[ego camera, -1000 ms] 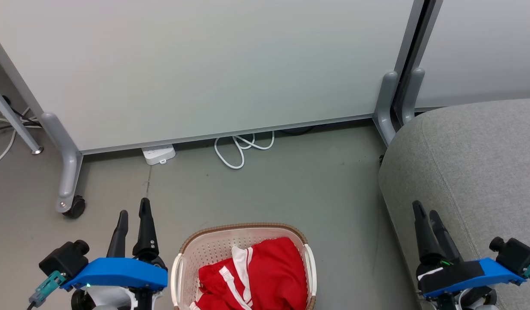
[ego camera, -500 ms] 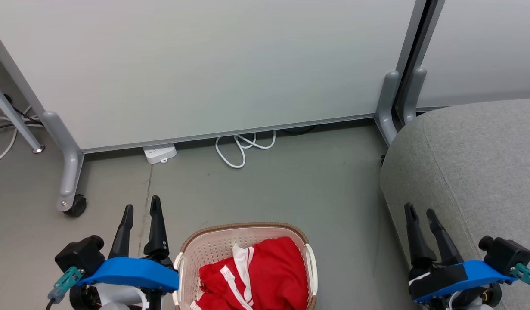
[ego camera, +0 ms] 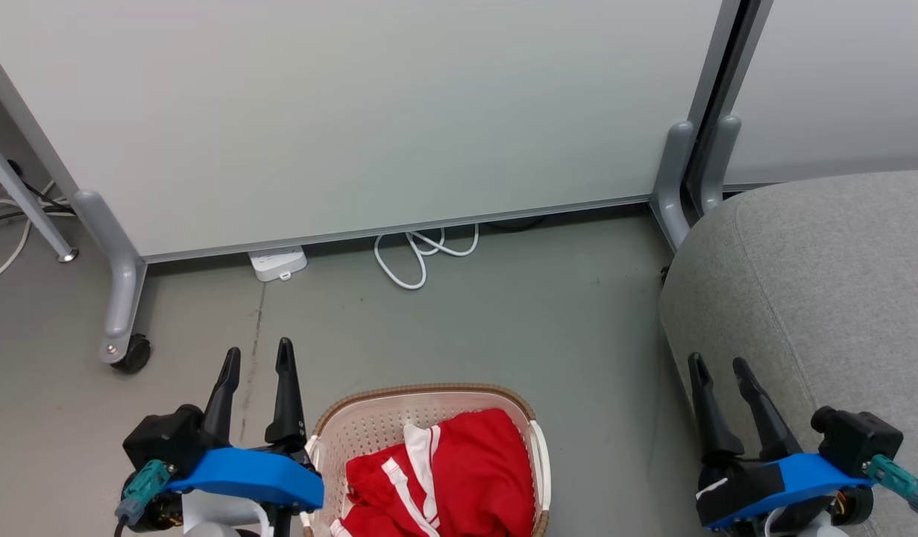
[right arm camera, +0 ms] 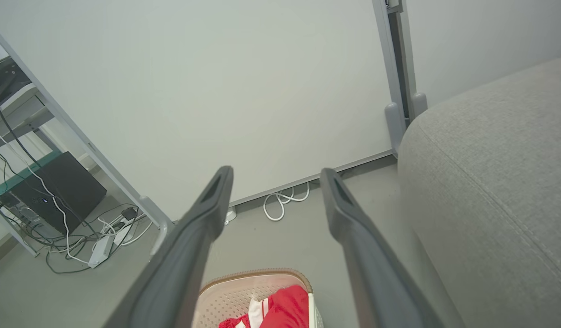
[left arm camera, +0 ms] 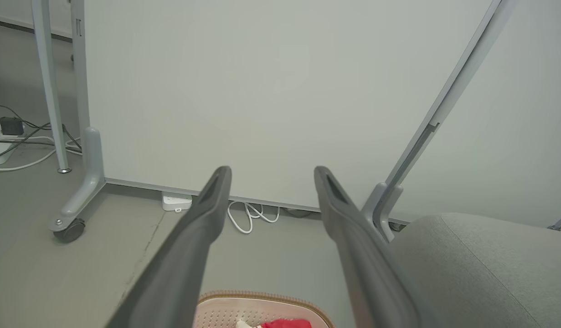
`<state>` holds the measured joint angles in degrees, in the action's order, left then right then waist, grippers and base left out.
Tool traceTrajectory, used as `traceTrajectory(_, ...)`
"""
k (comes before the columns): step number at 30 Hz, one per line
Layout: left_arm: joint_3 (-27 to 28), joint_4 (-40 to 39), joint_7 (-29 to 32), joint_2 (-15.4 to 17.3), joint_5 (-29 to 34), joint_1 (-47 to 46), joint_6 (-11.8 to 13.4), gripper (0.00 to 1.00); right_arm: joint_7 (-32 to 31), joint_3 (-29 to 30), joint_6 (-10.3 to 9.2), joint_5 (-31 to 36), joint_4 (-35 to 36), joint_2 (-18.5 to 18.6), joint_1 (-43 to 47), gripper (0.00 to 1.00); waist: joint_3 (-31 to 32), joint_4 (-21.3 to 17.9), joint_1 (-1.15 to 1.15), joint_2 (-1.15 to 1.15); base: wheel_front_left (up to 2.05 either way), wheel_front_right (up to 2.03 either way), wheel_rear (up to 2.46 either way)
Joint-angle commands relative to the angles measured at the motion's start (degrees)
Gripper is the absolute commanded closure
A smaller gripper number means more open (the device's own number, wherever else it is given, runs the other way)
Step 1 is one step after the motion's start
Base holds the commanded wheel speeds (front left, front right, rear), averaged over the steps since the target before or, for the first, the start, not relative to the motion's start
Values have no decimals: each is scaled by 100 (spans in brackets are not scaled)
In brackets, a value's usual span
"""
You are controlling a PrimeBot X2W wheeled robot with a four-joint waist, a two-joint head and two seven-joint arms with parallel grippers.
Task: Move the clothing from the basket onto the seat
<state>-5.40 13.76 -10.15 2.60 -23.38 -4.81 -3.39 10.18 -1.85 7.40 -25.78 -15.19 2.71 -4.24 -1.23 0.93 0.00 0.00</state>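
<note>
So the red clothing [ego camera: 451, 477] with white stripes is bunched up inside the cream basket [ego camera: 369, 425] on the floor, piled toward its right side. The left gripper [ego camera: 259, 347] sits just beside the basket's left rim, fingers spread apart, holding nothing. The right gripper [ego camera: 718, 360] is well off to the right by the grey seat's [ego camera: 824, 298] edge, fingers also apart and empty.

Parted left gripper [left arm camera: 271, 171], basket [left arm camera: 262, 297] rim beside it
</note>
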Motion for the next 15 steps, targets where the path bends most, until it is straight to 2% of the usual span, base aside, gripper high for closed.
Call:
traceTrajectory(1, -26, -30, -45, 34, 137, -101, 23, 0, 44, -23, 10, 153, 21, 33, -83, 0, -4, 1, 0, 0, 0, 0, 0)
traceTrajectory(15, -160, -14, -223, 34, 846, -136, 50, 0, 219, -71, 12, 900, -51, 30, -120, 0, -36, 28, 0, 0, 0, 0, 0)
